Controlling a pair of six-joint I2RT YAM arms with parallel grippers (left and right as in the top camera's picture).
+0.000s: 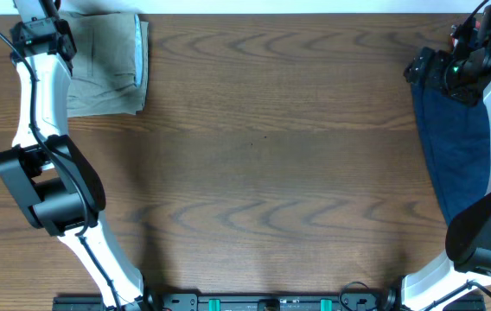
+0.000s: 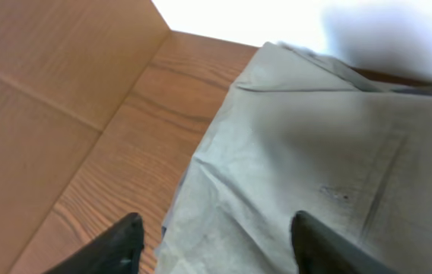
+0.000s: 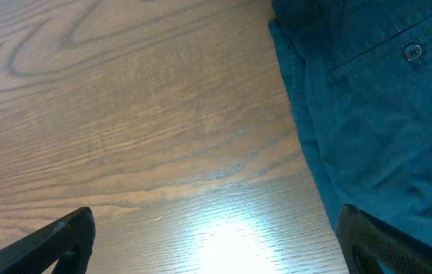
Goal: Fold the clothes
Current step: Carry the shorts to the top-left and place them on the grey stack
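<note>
On the table (image 1: 271, 130) lie one khaki shorts (image 1: 107, 65) and one navy shorts (image 1: 457, 147); left pincer (image 2: 220, 247) and right pincer (image 3: 216, 243) gape wide.

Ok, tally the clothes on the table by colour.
Khaki garment: 1
Navy garment: 1
Total: 2

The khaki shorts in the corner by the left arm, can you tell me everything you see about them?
The khaki shorts are soft greyish-beige cloth, folded into a neat rectangle. Stitched lines and a few creases show on top. They lie flat at the far left corner of the wooden table. The left gripper hangs open over them; I cannot tell if it touches.
</note>
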